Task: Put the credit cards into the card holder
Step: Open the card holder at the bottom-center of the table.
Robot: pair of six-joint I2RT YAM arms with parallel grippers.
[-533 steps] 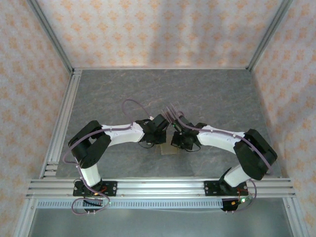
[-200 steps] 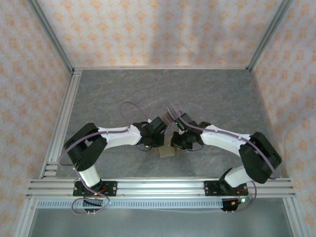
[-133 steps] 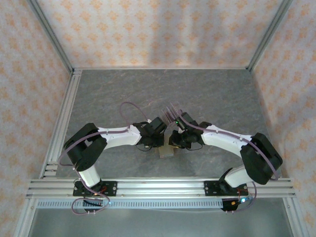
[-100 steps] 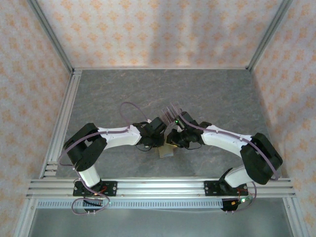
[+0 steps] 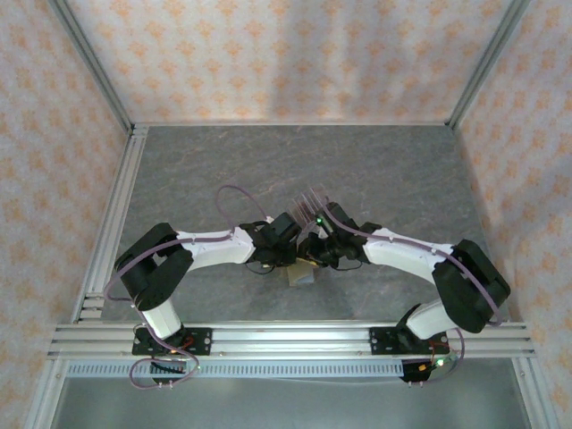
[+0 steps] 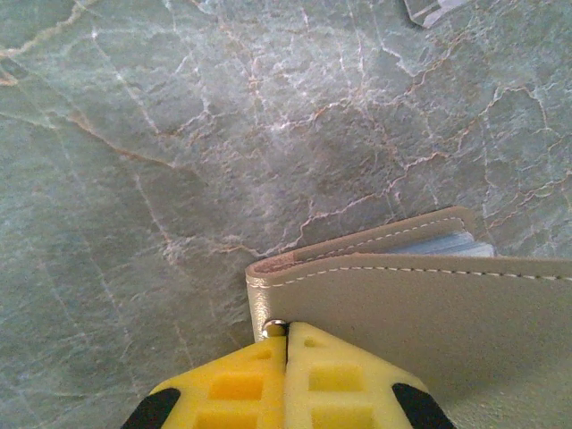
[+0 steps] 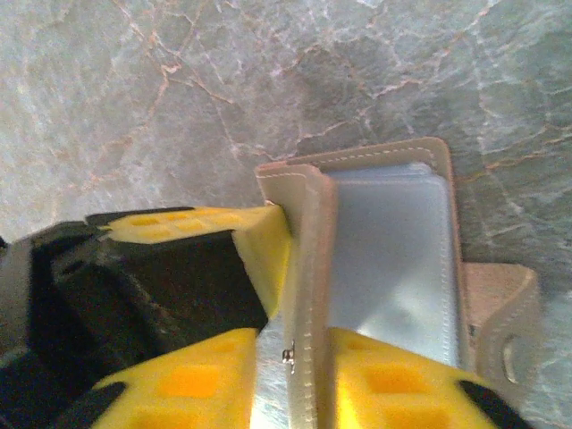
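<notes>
R gripper [image 7: 288,357] straddles card holder's raised flap. L gripper [image 6: 286,338] fingers together, tips at flap's left edge. Top view: holder mostly hidden under both.

Tan card holder [image 6: 429,304] on a grey-green marbled worktop [image 6: 179,134]
It had pale stitching and a blue-grey inner sleeve; veins ran white and rust; the left tool [image 6: 286,329] had yellow pads.

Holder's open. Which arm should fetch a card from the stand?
Right, probably. The left gripper is shut at the card holder flap's left edge; the right gripper only straddles that flap, and the credit cards stand just beyond its wrist.
</notes>
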